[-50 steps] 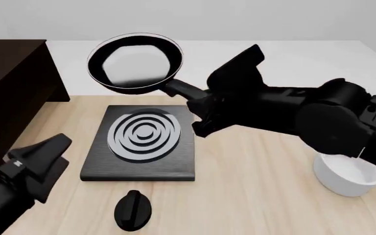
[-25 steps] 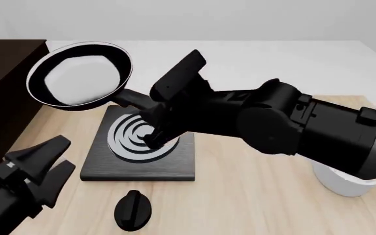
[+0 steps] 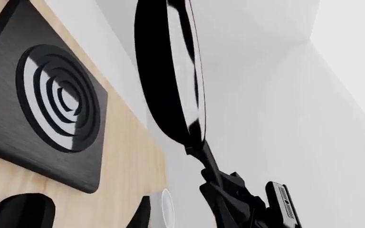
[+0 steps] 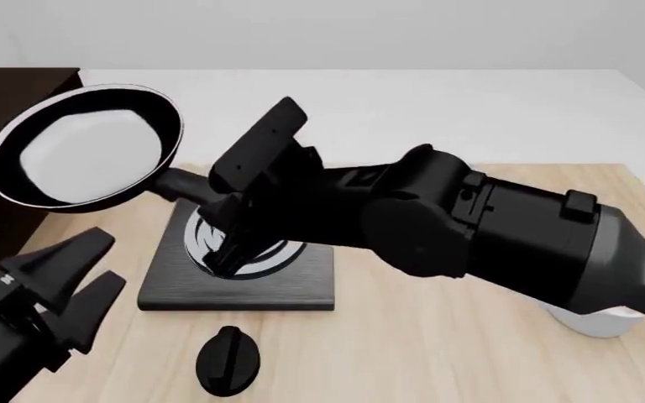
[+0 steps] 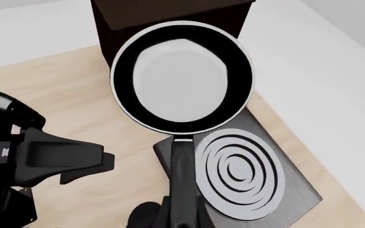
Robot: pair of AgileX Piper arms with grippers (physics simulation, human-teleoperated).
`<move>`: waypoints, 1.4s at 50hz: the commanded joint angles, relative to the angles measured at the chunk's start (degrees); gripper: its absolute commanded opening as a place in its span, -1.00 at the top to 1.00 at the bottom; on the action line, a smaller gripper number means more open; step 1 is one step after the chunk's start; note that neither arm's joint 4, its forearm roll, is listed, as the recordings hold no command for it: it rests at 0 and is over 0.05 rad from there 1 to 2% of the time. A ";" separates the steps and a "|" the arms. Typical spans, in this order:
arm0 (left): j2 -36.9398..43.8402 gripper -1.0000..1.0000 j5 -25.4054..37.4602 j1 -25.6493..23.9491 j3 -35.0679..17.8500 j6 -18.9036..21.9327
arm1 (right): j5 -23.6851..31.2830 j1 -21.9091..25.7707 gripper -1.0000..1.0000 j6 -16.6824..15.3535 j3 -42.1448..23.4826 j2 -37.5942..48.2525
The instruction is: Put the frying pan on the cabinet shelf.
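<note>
The frying pan (image 4: 81, 144), black with a pale inside, hangs in the air, tilted toward the camera, just right of the dark cabinet (image 4: 14, 82). My right gripper (image 4: 212, 206) is shut on the pan's long handle (image 4: 177, 183); its fingers are hidden by the wrist. In the right wrist view the pan (image 5: 182, 78) lies between the gripper and the cabinet (image 5: 169, 14), above the table. In the left wrist view the pan (image 3: 169, 71) shows edge-on. My left gripper (image 4: 76, 281) is open and empty, low at the front left.
The black square plate with silver rings (image 4: 300, 281) lies under the right arm. A black knob (image 4: 229, 359) lies in front of it. A white bowl (image 4: 597, 321) stands at the right, partly hidden by the right arm.
My right arm has swung left with the pan, carrying it from above the ringed plate to beside the cabinet. The left gripper has hardly moved.
</note>
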 commanded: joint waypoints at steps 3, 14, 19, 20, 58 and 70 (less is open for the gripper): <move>0.23 -1.00 -0.21 1.05 0.00 0.07 | -2.08 2.19 1.00 -0.09 -0.60 0.31; 0.96 -1.00 -0.88 1.30 0.33 0.29 | -2.16 4.34 1.00 0.77 -0.52 0.51; 0.51 -1.00 -0.27 1.00 -0.11 0.16 | -1.92 4.80 1.00 0.52 -0.89 0.86; 0.50 -1.00 -0.27 1.05 -0.15 0.20 | -1.97 4.71 1.00 0.40 -0.88 0.76; 1.25 -1.00 -2.05 1.49 1.27 -1.03 | -4.03 7.44 1.00 0.71 0.99 0.95; 1.71 -1.00 -2.83 1.15 1.78 -1.44 | -4.75 8.89 1.00 1.20 1.33 1.40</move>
